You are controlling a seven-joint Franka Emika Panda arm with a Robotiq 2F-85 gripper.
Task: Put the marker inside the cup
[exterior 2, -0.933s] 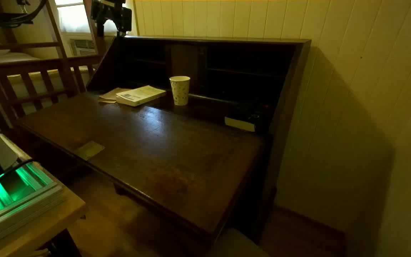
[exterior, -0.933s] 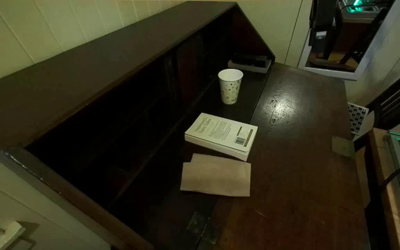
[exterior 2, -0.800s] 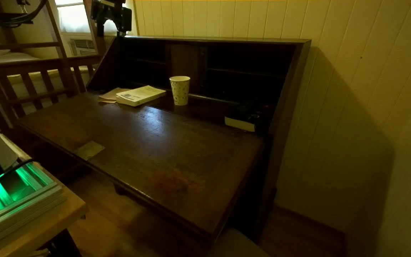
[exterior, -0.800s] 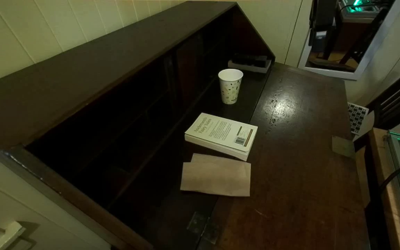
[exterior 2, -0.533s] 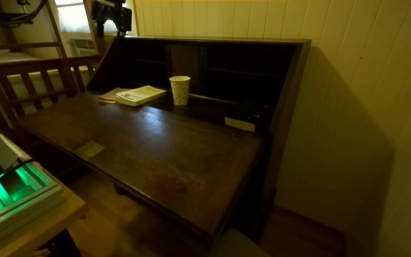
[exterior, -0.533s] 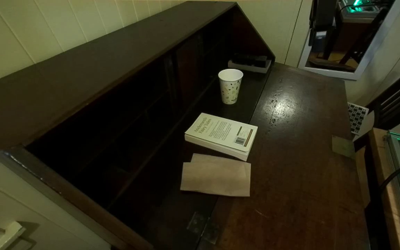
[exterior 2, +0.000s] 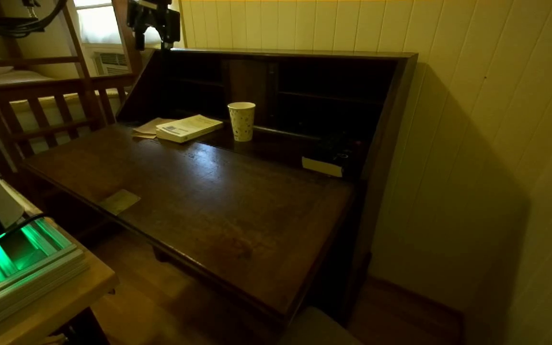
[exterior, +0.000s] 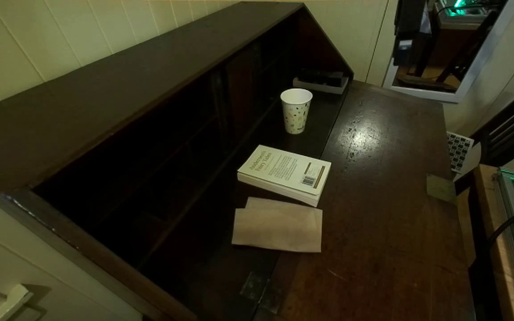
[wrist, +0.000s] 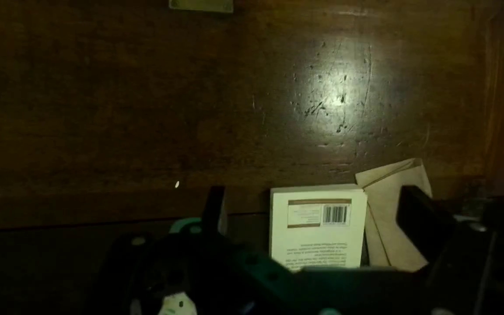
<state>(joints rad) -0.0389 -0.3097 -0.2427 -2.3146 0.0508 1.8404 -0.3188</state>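
The cup [exterior: 296,111], white paper with small specks, stands upright on the desk in both exterior views, near the shelves. A speckled piece of the cup [wrist: 177,305] shows low in the wrist view, mostly blocked by the gripper's body. No marker can be made out; it is hidden or out of view. High above the desk's far left end, in an exterior view, hangs my gripper [exterior 2: 153,44], its fingers spread. The wrist view also has the gripper [wrist: 315,201] open, nothing held between its dark fingers [wrist: 420,218], with desk surface far below.
A white book [exterior: 286,174] lies flat beside the cup, touching or close to brown paper envelopes [exterior: 279,227]. A dark book [exterior 2: 328,160] lies at the desk's end. Dark shelving [exterior 2: 247,86] rises behind. A table with green-lit framing [exterior 2: 27,268] stands in front.
My gripper has shifted slightly right and down in an exterior view, still open. My gripper, in front of the mirror in the other view, has moved a little. Cup, book and envelopes have stayed put.
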